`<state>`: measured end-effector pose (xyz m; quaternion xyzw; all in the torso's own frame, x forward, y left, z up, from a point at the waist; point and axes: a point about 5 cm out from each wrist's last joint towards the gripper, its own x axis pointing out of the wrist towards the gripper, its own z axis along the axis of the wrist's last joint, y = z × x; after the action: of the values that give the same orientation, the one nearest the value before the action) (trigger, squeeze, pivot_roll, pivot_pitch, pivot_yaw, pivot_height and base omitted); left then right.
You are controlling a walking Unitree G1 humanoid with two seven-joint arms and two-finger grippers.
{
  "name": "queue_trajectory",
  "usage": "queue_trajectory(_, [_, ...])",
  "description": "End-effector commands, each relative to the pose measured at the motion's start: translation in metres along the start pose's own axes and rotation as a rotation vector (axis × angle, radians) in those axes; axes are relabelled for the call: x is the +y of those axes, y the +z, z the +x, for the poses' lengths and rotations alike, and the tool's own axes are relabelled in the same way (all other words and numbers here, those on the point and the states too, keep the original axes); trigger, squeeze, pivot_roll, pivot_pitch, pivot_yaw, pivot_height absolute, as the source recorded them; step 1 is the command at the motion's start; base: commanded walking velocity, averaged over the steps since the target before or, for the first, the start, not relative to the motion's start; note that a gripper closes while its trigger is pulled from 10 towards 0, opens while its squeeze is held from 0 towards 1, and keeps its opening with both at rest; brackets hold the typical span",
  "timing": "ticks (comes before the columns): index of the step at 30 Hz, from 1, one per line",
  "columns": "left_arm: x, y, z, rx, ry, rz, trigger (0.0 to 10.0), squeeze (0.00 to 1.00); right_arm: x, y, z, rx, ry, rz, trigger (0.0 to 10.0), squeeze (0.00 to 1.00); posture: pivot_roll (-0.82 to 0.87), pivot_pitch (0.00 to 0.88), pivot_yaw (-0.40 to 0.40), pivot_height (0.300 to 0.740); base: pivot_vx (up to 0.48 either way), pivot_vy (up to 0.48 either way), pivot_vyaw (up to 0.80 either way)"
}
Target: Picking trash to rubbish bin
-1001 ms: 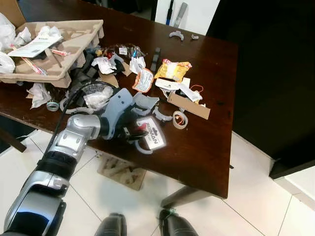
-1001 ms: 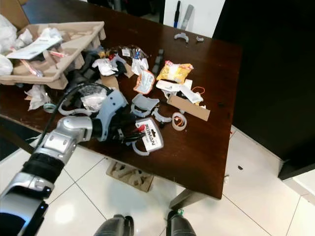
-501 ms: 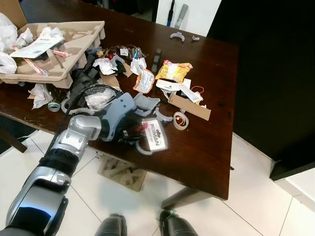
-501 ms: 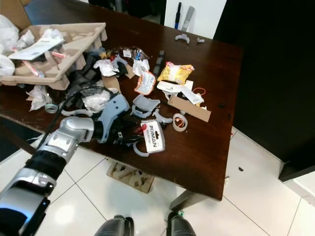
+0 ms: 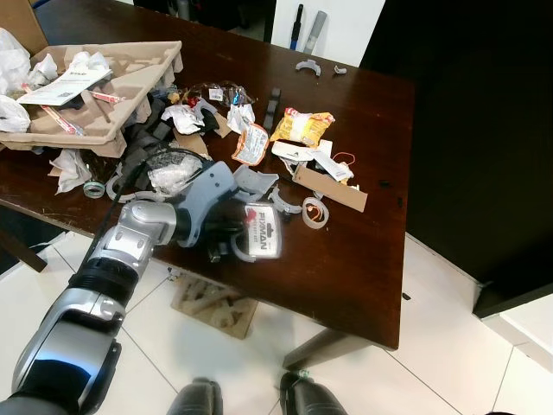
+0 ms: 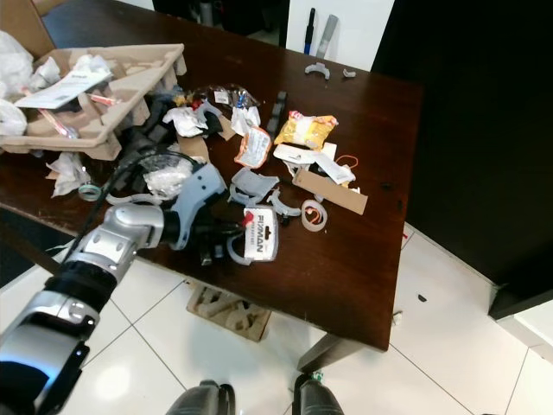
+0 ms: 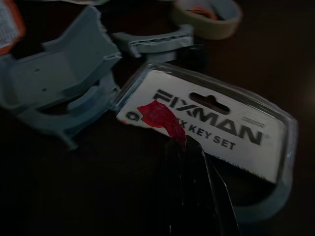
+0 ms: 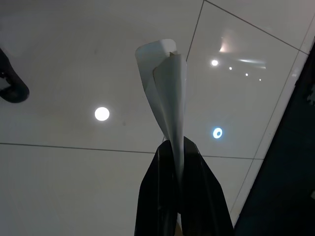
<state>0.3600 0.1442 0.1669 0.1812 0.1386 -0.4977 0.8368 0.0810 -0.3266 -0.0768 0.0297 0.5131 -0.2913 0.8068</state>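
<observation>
Left gripper [image 7: 189, 147] was clamped on a red scrap over a blister pack [image 5: 263, 233] printed "FIXMAN … KEY SET", near the worktop's [image 5: 346, 268] front edge beside grey plastic clips [image 5: 253, 181]. Right gripper [image 8: 178, 162] pinched a curled white paper scrap [image 8: 167, 93] above the tiled floor.

Looks like a home or workshop room: dark wooden desk [image 5: 363, 259] on glossy white floor tiles [image 5: 484, 380], strewn with wrappers, grey plastic parts [image 5: 251, 181], and a pulp-cardboard tray [image 5: 130, 78] at its far corner.
</observation>
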Motion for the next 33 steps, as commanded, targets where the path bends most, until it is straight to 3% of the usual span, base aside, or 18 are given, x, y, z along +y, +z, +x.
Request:
queue_trajectory(1, [0.003,-0.015,-0.005,0.087,0.057,-0.001,0.0,0.00,-0.005,-0.006,-0.001,0.019,-0.017,0.026,10.0,0.00,0.04,0.238,-0.051,0.740,0.000,0.000,0.00])
queue_trajectory(5, [0.018,0.009,-0.018,0.024,0.200,0.081,0.0,0.00,-0.001,-0.003,0.000,0.013,-0.011,0.035,10.0,0.00,0.05,0.229,-0.053,0.740,0.000,0.000,0.00])
queue_trajectory(8, [0.024,0.045,-0.031,-0.120,0.302,0.156,0.0,0.00,0.003,-0.001,0.000,0.010,-0.004,0.037,10.0,0.00,0.06,0.220,-0.054,0.740,0.000,0.000,0.00])
queue_trajectory(9, [0.020,0.069,-0.038,-0.247,0.314,0.177,0.0,0.00,0.006,0.001,0.001,0.008,0.003,0.039,10.0,0.00,0.07,0.214,-0.054,0.740,0.000,0.000,0.00])
queue_trajectory(11, [0.018,0.078,-0.041,-0.299,0.312,0.185,0.0,0.00,0.007,0.001,0.001,0.006,0.005,0.039,10.0,0.00,0.07,0.212,-0.053,0.740,0.000,0.000,0.00])
queue_trajectory(12, [0.010,0.094,-0.046,-0.396,0.285,0.173,0.0,0.00,0.011,0.003,0.001,0.003,0.013,0.040,10.0,0.00,0.07,0.204,-0.053,0.740,0.000,0.000,0.00])
queue_trajectory(17, [0.005,0.101,-0.049,-0.433,0.259,0.168,0.0,0.00,0.014,0.005,0.001,0.001,0.018,0.040,10.0,0.00,0.08,0.201,-0.053,0.740,0.000,0.000,0.00])
queue_trajectory(20, [-0.022,0.115,-0.054,-0.622,0.122,0.116,0.0,0.00,0.022,0.007,0.002,-0.004,0.037,0.038,10.0,0.00,0.09,0.190,-0.050,0.740,0.000,0.000,0.00])
queue_trajectory(22, [-0.048,0.116,-0.057,-0.793,-0.020,0.004,4.7,0.00,0.028,0.009,0.002,-0.005,0.050,0.032,10.0,0.00,0.11,0.177,-0.049,0.740,0.000,0.000,0.00])
queue_trajectory(23, [-0.054,0.115,-0.057,-0.840,-0.058,-0.047,5.8,0.00,0.030,0.009,0.002,-0.005,0.053,0.032,10.0,0.00,0.11,0.177,-0.049,0.740,0.000,0.000,0.00])
queue_trajectory(24, [-0.054,0.115,-0.057,-0.840,-0.058,-0.047,5.8,0.00,0.030,0.009,0.002,-0.005,0.053,0.032,10.0,0.00,0.11,0.177,-0.049,0.740,0.000,0.000,0.00])
queue_trajectory(25, [-0.057,0.114,-0.057,-0.864,-0.077,-0.079,10.0,0.00,0.031,0.009,0.002,-0.005,0.054,0.032,10.0,0.00,0.11,0.177,-0.049,0.740,0.000,0.000,0.00])
queue_trajectory(26, [-0.057,0.114,-0.057,-0.864,-0.077,-0.079,10.0,0.00,0.031,0.009,0.002,-0.005,0.054,0.032,10.0,0.00,0.11,0.177,-0.049,0.740,0.000,0.000,0.00])
queue_trajectory(27, [-0.071,0.108,-0.053,-0.870,-0.155,-0.099,10.0,0.00,0.034,0.010,0.002,-0.007,0.062,0.026,10.0,0.00,0.11,0.168,-0.048,0.740,0.000,0.000,0.00])
queue_trajectory(28, [-0.071,0.108,-0.053,-0.870,-0.155,-0.099,10.0,0.00,0.034,0.010,0.002,-0.007,0.062,0.026,10.0,0.00,0.11,0.168,-0.048,0.740,0.000,0.000,0.00])
queue_trajectory(31, [-0.101,0.082,-0.030,-0.814,-0.211,-0.202,10.0,0.00,0.051,0.014,0.001,-0.021,0.113,-0.032,10.0,0.00,0.12,0.153,-0.052,0.740,0.000,0.000,0.00])
queue_trajectory(33, [-0.107,0.073,-0.026,-0.803,-0.219,-0.261,10.0,0.00,0.061,0.016,0.001,-0.026,0.140,-0.063,10.0,0.00,0.13,0.151,-0.053,0.740,0.000,0.000,0.00])
